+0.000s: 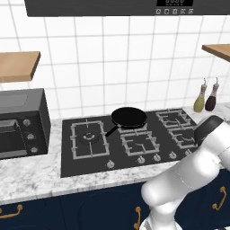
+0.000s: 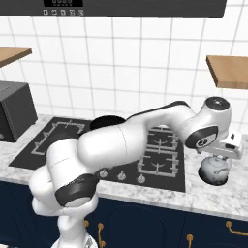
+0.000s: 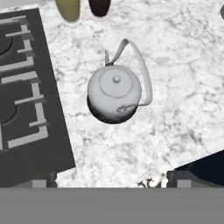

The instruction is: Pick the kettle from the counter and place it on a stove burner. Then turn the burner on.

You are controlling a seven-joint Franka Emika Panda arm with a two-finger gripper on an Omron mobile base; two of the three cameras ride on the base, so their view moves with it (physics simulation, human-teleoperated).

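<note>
- the small rounded silver-grey metal kettle (image 3: 114, 92) stood upright on the white-grey marbled stone counter (image 3: 183, 78), just to the right of the black glass gas stove (image 2: 160, 160), with bare stone showing between the two.
- the two-finger gripper (image 3: 109, 181) hung directly above the kettle, its dark tips spread wide and holding nothing — well clear of the lid knob and of the thin wire handle, which arched off to one side of the body.
- in the right base view the white arm's wrist sat over the kettle (image 2: 214, 169), near the counter's front edge.
- a flat black frying pan (image 1: 129, 117) occupied a rear centre burner; two slim bottles (image 1: 205, 98) stood against the tiled wall behind the kettle.
- risks, as judged: the round, smooth body could slip from between the fingers — a descent off centre might nudge it toward the counter edge or tip it.
- the offset handle could foul a fingertip; choosing the pan's burner would leave no room to set down.
</note>
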